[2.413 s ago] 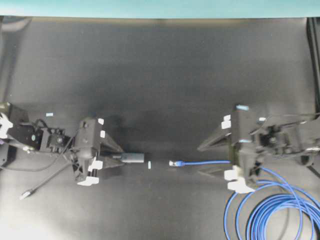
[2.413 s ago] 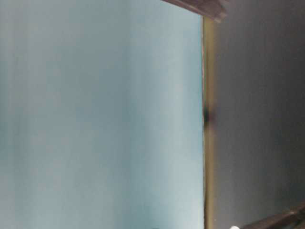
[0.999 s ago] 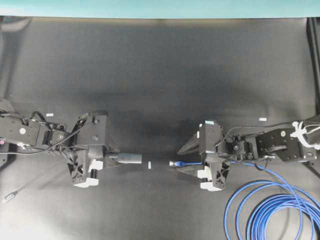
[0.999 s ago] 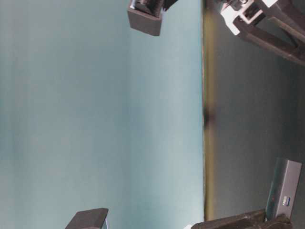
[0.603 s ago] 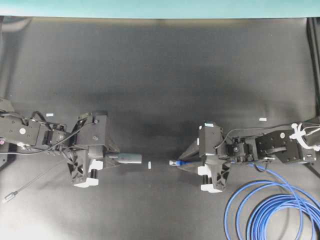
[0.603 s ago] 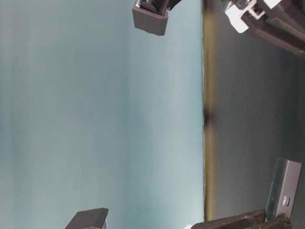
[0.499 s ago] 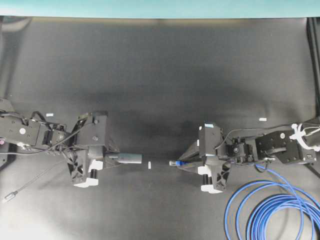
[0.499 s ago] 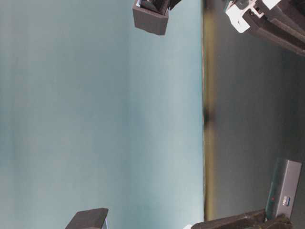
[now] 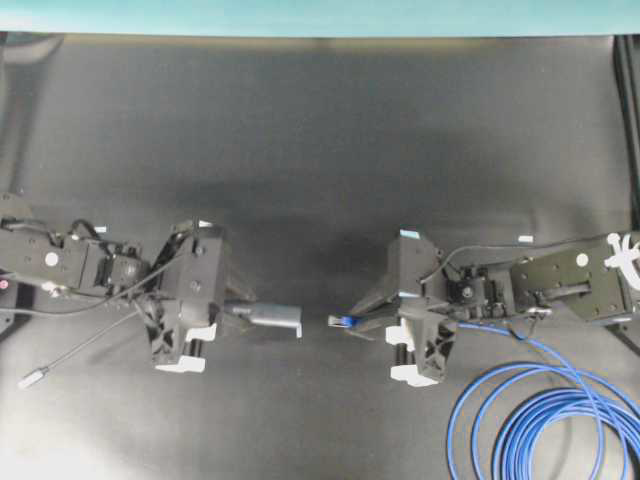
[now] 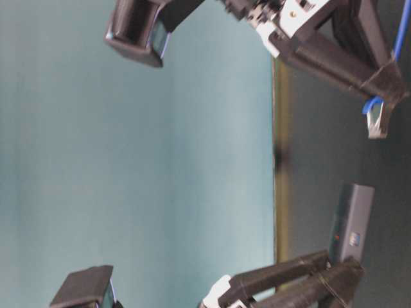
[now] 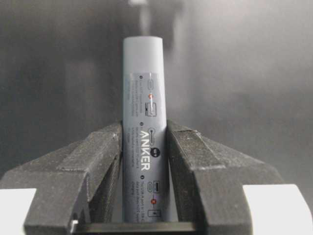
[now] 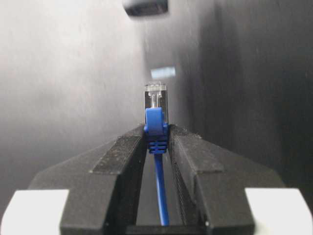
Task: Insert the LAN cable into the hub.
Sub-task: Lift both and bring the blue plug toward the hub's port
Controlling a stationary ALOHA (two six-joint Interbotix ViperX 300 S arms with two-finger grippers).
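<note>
The hub (image 9: 270, 316) is a slim grey bar held level, pointing right, with my left gripper (image 9: 235, 312) shut on its rear half. In the left wrist view its printed face (image 11: 144, 122) stands up between both fingers. My right gripper (image 9: 365, 318) is shut on the blue boot of the LAN cable (image 9: 540, 420), whose clear plug (image 9: 340, 321) points left at the hub's end across a small gap. The right wrist view shows the plug (image 12: 156, 103) sticking out past the fingertips, with the hub's end (image 12: 145, 7) blurred beyond it. The table-level view shows plug (image 10: 377, 122) and hub (image 10: 352, 221) apart.
The cable's coiled loops lie at the front right of the black mat (image 9: 320, 140). The hub's thin grey cord (image 9: 80, 350) trails left to a small silver plug (image 9: 32, 378). A white tape mark (image 9: 525, 238) lies behind the right arm, another (image 12: 163, 72) below the hub's right end.
My right gripper has shut on the cable's plug end and lifted it. The left gripper has shifted the hub right. The gap between plug and hub has narrowed.
</note>
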